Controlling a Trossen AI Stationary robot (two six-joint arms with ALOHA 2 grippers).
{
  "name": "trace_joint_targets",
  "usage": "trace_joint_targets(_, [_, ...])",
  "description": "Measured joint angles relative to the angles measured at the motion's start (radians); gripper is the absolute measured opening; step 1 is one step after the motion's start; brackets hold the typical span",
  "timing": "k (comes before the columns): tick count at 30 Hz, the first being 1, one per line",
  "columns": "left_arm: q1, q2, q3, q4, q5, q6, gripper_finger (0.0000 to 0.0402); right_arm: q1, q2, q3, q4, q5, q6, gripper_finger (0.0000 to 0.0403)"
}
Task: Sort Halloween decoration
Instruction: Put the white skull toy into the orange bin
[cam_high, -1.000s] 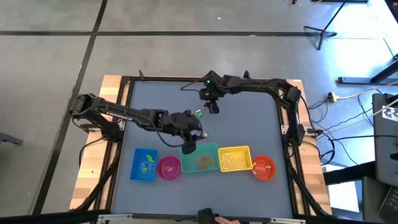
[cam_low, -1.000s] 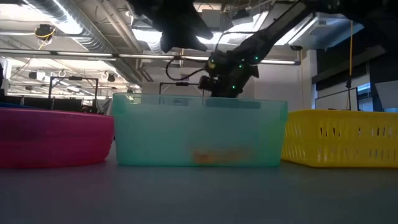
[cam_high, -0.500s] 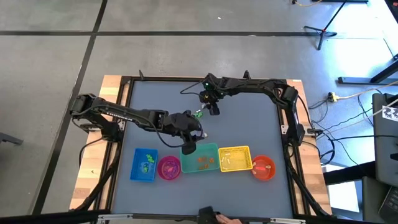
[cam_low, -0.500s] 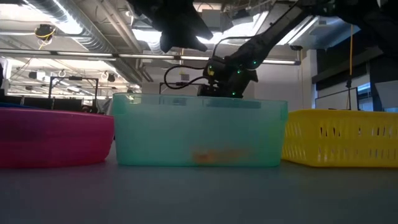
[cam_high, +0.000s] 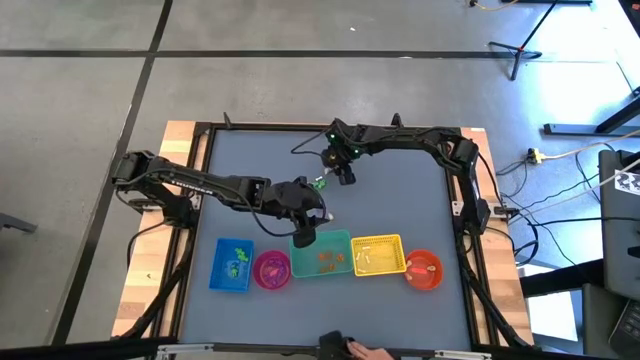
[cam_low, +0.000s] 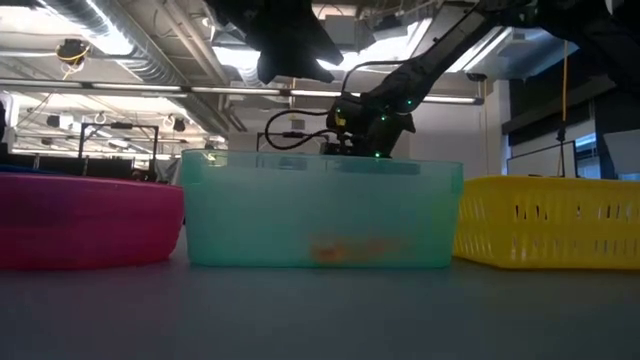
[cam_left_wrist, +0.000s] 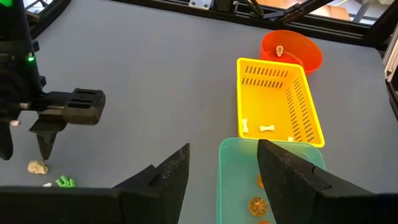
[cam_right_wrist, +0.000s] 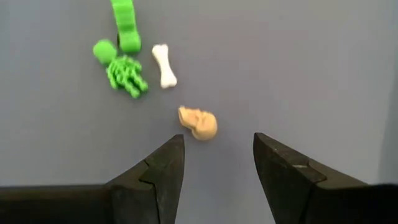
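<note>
sorting well along, a last cluster of trinkets left on the grey table

high view: five plastic containers (cam_high: 322, 262) in a row each hold trinkets; a few lie loose by the right gripper (cam_high: 345, 178). low view: translucent teal tub (cam_low: 320, 222) shows orange pieces inside. left wrist view: left gripper (cam_left_wrist: 222, 167), jaws spread and empty, hangs over the tub's edge beside the slotted yellow basket (cam_left_wrist: 278, 102). right wrist view: right jaws apart, empty, above a cream skull (cam_right_wrist: 198, 123), white bone (cam_right_wrist: 165, 65), ribbed green skeleton (cam_right_wrist: 125, 75).
</note>
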Motion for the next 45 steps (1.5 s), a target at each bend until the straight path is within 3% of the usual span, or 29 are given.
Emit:
trace_joint_targets(21, [0.000,0.000,0.000,-0.001,-0.002,-0.003,0.0173,0.064,0.000,0.000,-0.033,0.112,-0.253,0.0188])
trace_joint_targets(33, [0.000,0.000,0.000,0.000,-0.006,-0.003,0.0173,0.060,0.000,0.000,-0.037,0.111,-0.282,0.0188])
trace_joint_targets(41, [0.009,0.000,0.000,-0.001,-0.227,-0.003,0.0173,0.060,0.000,0.000,-0.037,0.111,-0.246,0.0188])
trace_joint_targets(45, [0.069,0.000,0.000,-0.048,-0.168,-0.004,0.0173,0.060,0.000,0.000,-0.036,0.112,-0.246,0.0188])
